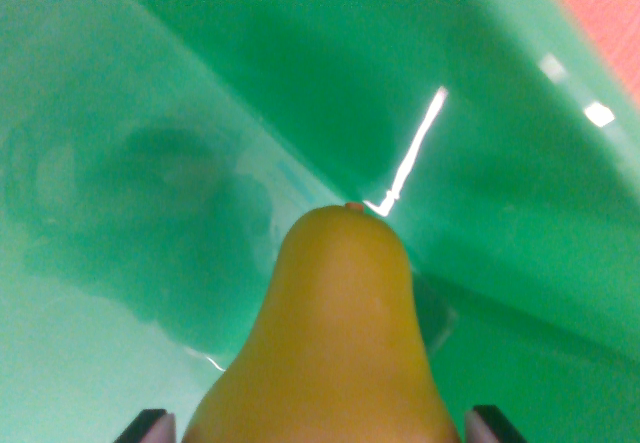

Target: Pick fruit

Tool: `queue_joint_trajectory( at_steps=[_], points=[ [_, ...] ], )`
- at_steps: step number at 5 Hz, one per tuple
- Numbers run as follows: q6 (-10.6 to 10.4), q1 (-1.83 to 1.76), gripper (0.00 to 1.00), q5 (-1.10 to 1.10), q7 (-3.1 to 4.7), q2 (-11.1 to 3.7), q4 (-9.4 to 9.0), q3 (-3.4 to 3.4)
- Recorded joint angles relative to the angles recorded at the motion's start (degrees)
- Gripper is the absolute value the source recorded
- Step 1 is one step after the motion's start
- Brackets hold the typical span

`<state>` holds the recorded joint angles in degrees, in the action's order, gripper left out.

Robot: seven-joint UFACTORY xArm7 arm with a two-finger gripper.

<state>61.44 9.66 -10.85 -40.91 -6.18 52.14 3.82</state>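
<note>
- we see a yellow pear (335,338) filling the bottom middle of the wrist view, its narrow stem end pointing toward 12 o'clock and its wide body running off the lower edge.
- the hand (320,428) shows only as two dark fingertips (148,427) at the bottom edge, one at about 7 o'clock of the pear and one at about 5 o'clock, so the pear sits between them.
- the tips lie right beside the fruit's flanks, but the contact line is cut off by the edge of the picture; we cannot tell whether the hand is clamped on the pear or only set around it.
- behind the pear is a glossy green bin (150,83): a pale floor toward 9 o'clock, and a darker wall rising from a crease that runs from 11 o'clock down to 4 o'clock. a bright streak of light reflects off the wall just past the stem.
- a strip of pinkish surface (600,13) shows beyond the bin's rim at 1 o'clock; it may be the desk, though we cannot be sure.
- we judge the step in hand to be the grasp itself, or the moment just after it: the fruit is centred between the fingers and low in the bin.
- we think the next move calls for a straight lift clear of the wall at 12 o'clock.
- the pear tapers and looks smooth, so we would expect it to slip toward the stem end if the grip is loose.
</note>
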Motion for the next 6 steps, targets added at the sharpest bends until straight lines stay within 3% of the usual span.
queue_joint_trajectory(
  at_steps=[1, 2, 3, 4, 5, 6],
  points=[
    [2.54, -0.06, 1.0, 0.12, 0.35, 1.18, 1.38, -0.04],
    [2.54, -0.06, 1.0, 0.12, 0.35, 1.18, 1.38, -0.04],
    [5.23, -0.12, 1.0, 0.25, 0.73, 2.43, 2.84, -0.08],
    [5.23, -0.12, 1.0, 0.25, 0.73, 2.43, 2.84, -0.08],
    [7.93, -0.19, 1.0, 0.38, 1.1, 3.68, 4.31, -0.13],
    [7.93, -0.19, 1.0, 0.38, 1.1, 3.68, 4.31, -0.13]
  ],
)
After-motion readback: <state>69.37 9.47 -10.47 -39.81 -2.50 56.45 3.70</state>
